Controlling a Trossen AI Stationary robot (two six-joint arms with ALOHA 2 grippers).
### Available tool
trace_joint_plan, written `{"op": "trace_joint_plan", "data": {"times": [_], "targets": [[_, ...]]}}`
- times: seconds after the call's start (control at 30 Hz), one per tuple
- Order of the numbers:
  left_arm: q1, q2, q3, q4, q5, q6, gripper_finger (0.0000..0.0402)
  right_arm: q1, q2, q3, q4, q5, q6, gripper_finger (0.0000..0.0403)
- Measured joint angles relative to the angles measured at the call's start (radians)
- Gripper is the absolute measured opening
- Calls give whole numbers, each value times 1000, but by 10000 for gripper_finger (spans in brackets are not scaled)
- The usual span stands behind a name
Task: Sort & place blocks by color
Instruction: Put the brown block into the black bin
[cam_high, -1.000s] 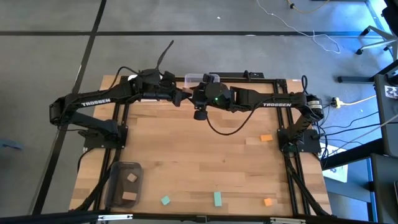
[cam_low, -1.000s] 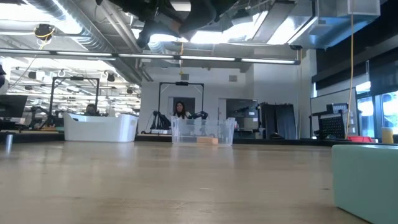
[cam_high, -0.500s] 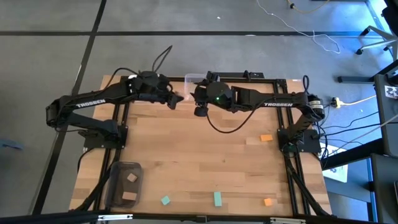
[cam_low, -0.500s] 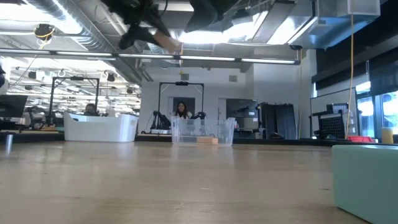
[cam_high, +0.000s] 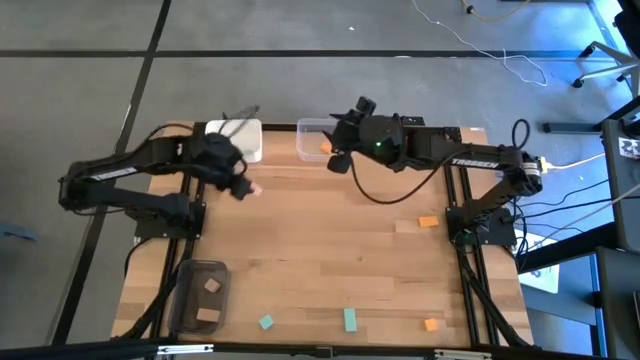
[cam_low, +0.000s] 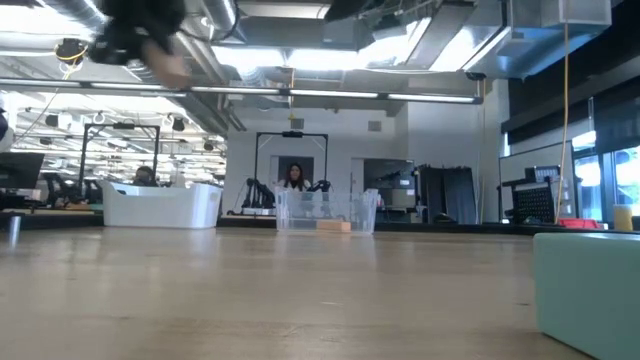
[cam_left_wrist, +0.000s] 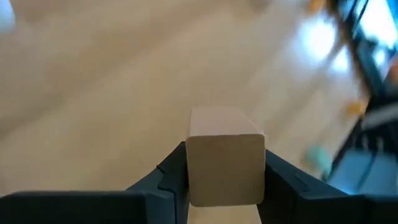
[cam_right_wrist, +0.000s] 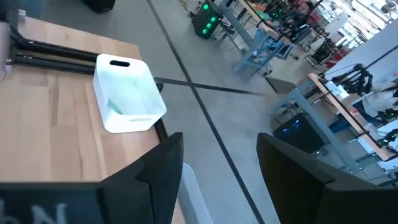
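My left gripper (cam_high: 247, 188) hangs above the table's far-left part, shut on a tan wood block (cam_left_wrist: 225, 163), and shows blurred high up in the low view (cam_low: 165, 62). My right gripper (cam_high: 336, 157) is open at the clear bin (cam_high: 312, 130), which has an orange block (cam_high: 325, 147) in it. Its wrist view looks past the fingers at the white bin (cam_right_wrist: 127, 93). Two teal blocks (cam_high: 265, 322) (cam_high: 350, 319) and two orange blocks (cam_high: 428, 222) (cam_high: 431, 324) lie flat on the table. My left gripper pinches the tan block by two opposite side faces (cam_left_wrist: 191, 171), one finger on each. The block's end face (cam_left_wrist: 225, 168) sticks out past the fingertips. The block is lifted clear, high above the table.
The white bin (cam_high: 235, 138) and the clear bin stand at the far edge. A dark grey bin (cam_high: 200, 295) with tan blocks inside sits at the near-left corner. A teal block (cam_low: 590, 290) stands close before the low camera. The middle of the table is bare wood.
My left gripper has drawn back from beside the clear bin, toward the table's left and near edges, carrying the tan block with it. My right arm has swung a little toward the far edge, and its gripper now lies by the clear bin.
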Motion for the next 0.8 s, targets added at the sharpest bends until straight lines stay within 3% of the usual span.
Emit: {"op": "trace_joint_plan", "data": {"times": [0.2,0.4,0.8], "targets": [[-161,-29,-1,-253,166,-103,122,0,-29,0,-3,0,2,206],[-380,-40,-1,-384,296,-253,122,0,-33,0,2,0,7,206],[-845,53,-1,-398,231,-652,122,0,-33,0,-3,-2,83,206]]}}
